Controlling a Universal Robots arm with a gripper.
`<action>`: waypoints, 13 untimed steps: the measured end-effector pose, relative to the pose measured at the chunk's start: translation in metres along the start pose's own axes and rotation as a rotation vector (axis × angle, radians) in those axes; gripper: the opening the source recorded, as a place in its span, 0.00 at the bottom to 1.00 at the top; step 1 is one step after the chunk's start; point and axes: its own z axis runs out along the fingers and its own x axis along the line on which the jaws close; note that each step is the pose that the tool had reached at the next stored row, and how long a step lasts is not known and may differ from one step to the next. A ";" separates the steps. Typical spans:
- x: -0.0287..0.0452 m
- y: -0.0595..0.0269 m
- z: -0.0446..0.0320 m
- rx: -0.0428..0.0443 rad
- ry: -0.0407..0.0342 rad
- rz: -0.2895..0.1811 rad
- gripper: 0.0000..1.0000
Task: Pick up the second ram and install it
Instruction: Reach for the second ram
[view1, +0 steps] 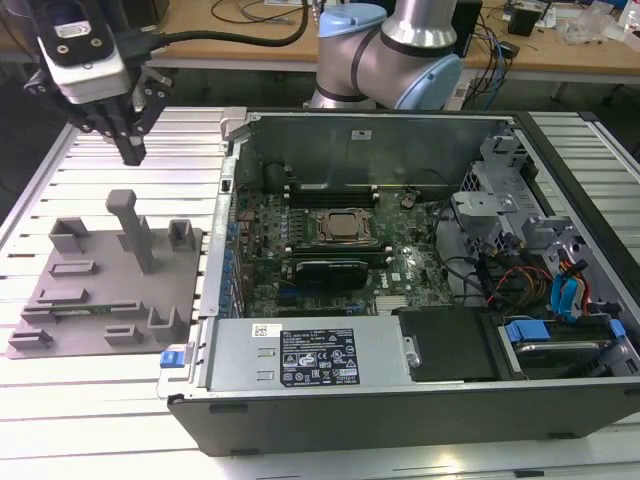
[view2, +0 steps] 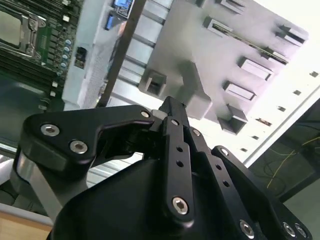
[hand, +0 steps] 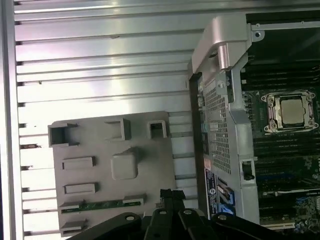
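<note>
In the exterior view the gripper (view1: 132, 152) hangs over the far end of a grey tray (view1: 95, 285), its fingers pinched together on nothing. The second ram (view1: 85, 309) stands on edge in holders along the tray's near edge, a thin dark-green strip well apart from the gripper. On the exterior view's right stands the open computer case (view1: 400, 420), a silver CPU in its socket (view1: 345, 226). A black label (view1: 315, 360) sits on its grey cover, the print too small to read.

In the second wrist view the gripper (view2: 171, 102) is narrow and empty, and the second ram (view2: 255, 44) is a slim stick across the tray (view2: 200, 50).

In the first wrist view the second ram (hand: 102, 204) shows green between two holders, just beside the gripper (hand: 167, 194). A blue sticker (hand: 222, 193) marks the case wall, unreadable.
</note>
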 end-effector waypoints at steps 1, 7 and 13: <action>0.0056 -0.0004 -0.0001 -0.0001 0.0000 0.000 0.08; 0.0401 -0.0031 -0.0004 -0.0001 0.0000 0.000 0.08; 0.0656 -0.0050 -0.0007 -0.0001 0.0000 0.000 0.08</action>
